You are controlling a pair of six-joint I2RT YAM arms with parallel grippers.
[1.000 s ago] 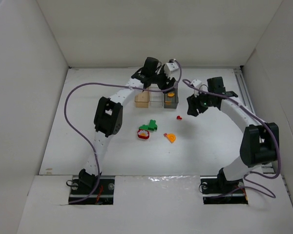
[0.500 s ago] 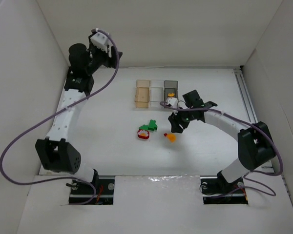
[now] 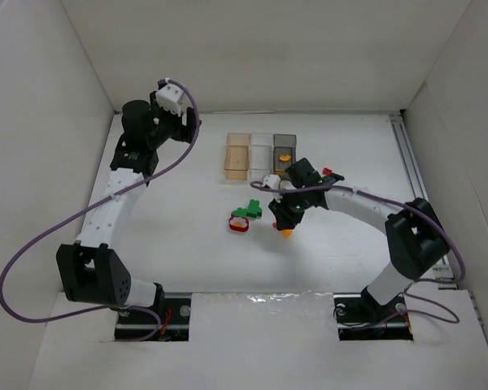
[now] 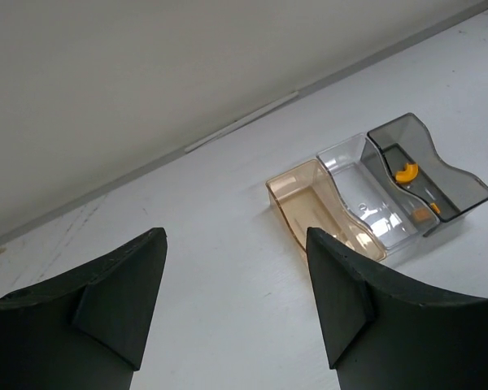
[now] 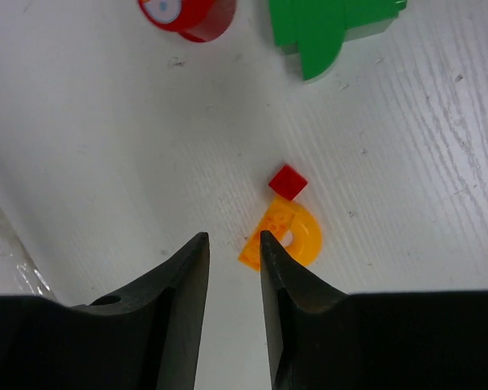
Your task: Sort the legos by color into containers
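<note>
Checking in from the remote desk. My left pincer point(image 4: 234, 260) hangs high over the far left corner of the white table point(image 3: 179, 244), well apart from all the pieces. Its jaws are spread wide with nothing between them. Its camera looks down on three small open-top plastic boxes in a row, side by side: the amber-tinted translucent box point(image 4: 309, 203), the clear box point(image 4: 366, 183) in the middle, and the dark grey translucent box point(image 4: 464, 180). Two small orange bits point(image 4: 405, 172) lie in the grey one.

My right pincer point(image 5: 232, 244) is low over the middle of the table, jaws drawn to a narrow slit and not clamped on anything. The orange plastic wedge with a rounded edge and a hole point(image 5: 293, 236) lies right at the fingertips. One corner pokes into the slit and the rest sits off to one side; I can't tell whether a finger touches it. A tiny red square brick point(image 5: 287, 181) touches the wedge's far edge. Beyond that lie the flat green plastic piece point(image 5: 325, 28) and, near it, the red plastic block point(image 5: 187, 12). Another tiny red piece point(image 3: 329, 171) lies near the grey box, beside the right arm.
</note>
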